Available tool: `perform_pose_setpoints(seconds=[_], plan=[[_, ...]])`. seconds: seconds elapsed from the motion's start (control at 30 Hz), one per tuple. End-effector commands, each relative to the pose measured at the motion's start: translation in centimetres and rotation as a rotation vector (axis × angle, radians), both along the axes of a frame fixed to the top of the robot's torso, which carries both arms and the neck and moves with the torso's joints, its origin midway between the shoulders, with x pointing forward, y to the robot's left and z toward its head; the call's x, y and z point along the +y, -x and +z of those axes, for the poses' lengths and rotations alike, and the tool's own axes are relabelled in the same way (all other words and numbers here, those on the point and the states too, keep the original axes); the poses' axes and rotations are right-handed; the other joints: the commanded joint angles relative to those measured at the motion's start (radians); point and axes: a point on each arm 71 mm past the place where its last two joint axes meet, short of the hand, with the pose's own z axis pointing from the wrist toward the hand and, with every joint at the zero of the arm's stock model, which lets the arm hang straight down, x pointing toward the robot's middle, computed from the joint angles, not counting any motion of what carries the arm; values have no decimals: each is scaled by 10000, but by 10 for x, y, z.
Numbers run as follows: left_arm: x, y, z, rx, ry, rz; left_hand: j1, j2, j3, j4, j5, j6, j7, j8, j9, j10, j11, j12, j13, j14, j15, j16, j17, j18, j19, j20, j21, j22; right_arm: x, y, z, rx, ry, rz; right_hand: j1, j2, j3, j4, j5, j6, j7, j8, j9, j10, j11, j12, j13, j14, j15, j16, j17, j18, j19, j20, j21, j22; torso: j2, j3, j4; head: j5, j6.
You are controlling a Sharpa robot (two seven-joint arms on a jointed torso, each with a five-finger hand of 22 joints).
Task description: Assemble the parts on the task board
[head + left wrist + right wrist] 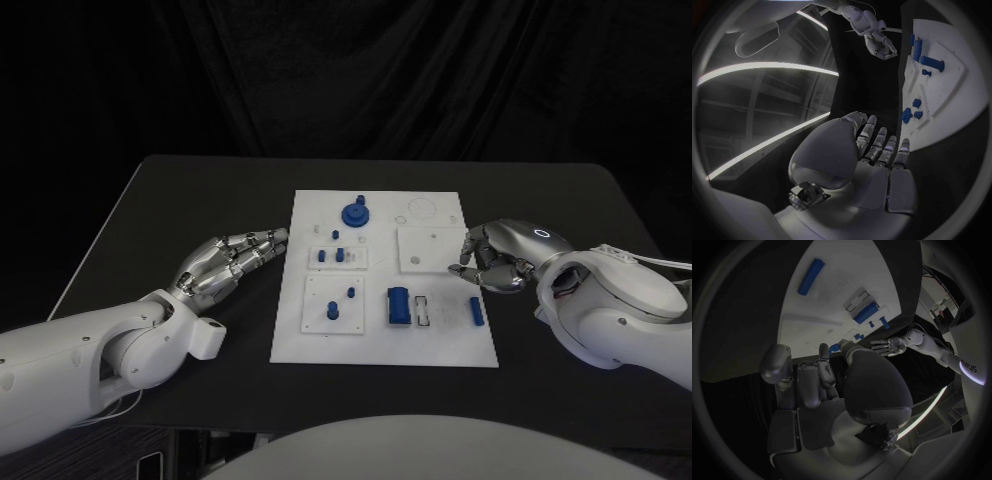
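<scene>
Task board [433, 345]: white plate mid-table [173, 200], blue parts [398, 306] lying and standing on it. Left hand [231, 262] beside board's left edge, fingers straight, released; right hand [498, 262] at its right edge, fingers curled, nothing grasped.

A black surface [173, 200] with rounded far corners stands before a dark, folded curtain [361, 70]. In the left wrist view, bright light strips [761, 67] curve across the dim room beyond.

head looks down, wrists share task board [384, 278]
</scene>
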Motion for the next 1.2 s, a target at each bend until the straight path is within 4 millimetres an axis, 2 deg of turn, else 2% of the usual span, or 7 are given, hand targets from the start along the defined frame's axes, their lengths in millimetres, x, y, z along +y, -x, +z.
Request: perform_pose_setpoints(seconds=[0.03, 0.2, 0.33, 0.47, 1.03, 1.17, 1.2], plan=[[1, -3, 7, -478, 878, 464, -71, 42, 9, 57, 4, 70, 27, 32, 5, 60, -4, 41, 8, 70, -1, 58, 14, 135, 83, -16, 44, 11, -10, 0, -9, 1052, 835, -753, -199, -4, 34, 1, -31, 139, 30, -322, -52, -85, 30, -84, -54, 140, 74, -64, -20, -58, -77, 21, -94, 1246, -5, 3, 0, -145, -1], [-1, -4, 8, -446, 1001, 472, -69, 57, 20, 69, 11, 70, 27, 32, 5, 60, 1, 42, 7, 70, 0, 61, 14, 135, 86, -15, 45, 5, -15, 0, -15, 1469, 1254, -907, -372, -13, 24, 3, 104, 309, 49, -619, -70, -112, 56, -101, -53, 143, 96, -67, -5, -43, -94, 40, -182, 1230, -18, 17, -27, -267, -1], [-2, -4, 8, -442, 1056, 449, -59, 62, 31, 72, 23, 78, 22, 36, 6, 66, 16, 48, 8, 75, 3, 69, 15, 135, 91, -13, 47, 9, -16, 1, -20, 1699, 1595, -852, -460, -38, 20, 3, 242, 406, 55, -773, -69, -45, 62, -63, 51, 150, 103, -56, 20, -40, -93, 47, -203, 1228, -26, 21, -130, -293, -1], [-3, -4, 8, -440, 1092, 432, -53, 64, 37, 73, 29, 82, 21, 38, 6, 66, 24, 48, 8, 77, 7, 74, 15, 133, 88, -12, 45, -2, -15, 3, -26, 1889, 1948, -724, -634, -87, -33, 6, 226, 577, 43, -919, -44, 60, 56, 3, 195, 164, 101, -38, 56, -48, -67, 49, -161, 1243, -27, 24, -113, -400, -1], [-4, -4, 7, -391, 1096, 392, -28, 66, 61, 77, 57, 100, 20, 47, 8, 77, 61, 58, 9, 88, 29, 93, 18, 121, 74, -3, 36, -48, -8, 12, -36, 1692, 2942, -57, -1726, -277, -408, 19, 60, 1247, -113, -1264, 259, 823, -72, 424, 1172, 320, -4, 198, 427, -139, 153, -39, 364, 1385, -25, 20, -119, -400, -1], [-4, -4, 7, -379, 1094, 382, -20, 68, 70, 79, 63, 105, 24, 50, 9, 78, 73, 57, 9, 94, 38, 103, 20, 116, 69, 0, 33, -60, -6, 14, -38, 1764, 3007, -7, -1600, -208, -232, 2, 689, 1353, -171, -1338, 405, 815, -127, 428, 1188, 326, -53, 201, 438, -142, 168, -85, 394, 1389, -31, 16, -115, -394, -1], [-4, -4, 7, -375, 1092, 378, -20, 68, 70, 79, 63, 105, 24, 50, 9, 78, 73, 57, 9, 94, 38, 103, 20, 116, 69, 0, 33, -60, -6, 14, -39, 1794, 3017, 6, -1413, -216, -91, -6, 1263, 1359, -180, -1395, 459, 732, -139, 387, 1111, 304, -66, 163, 390, -131, 140, -99, 328, 1371, -30, 13, -111, -391, -1]])
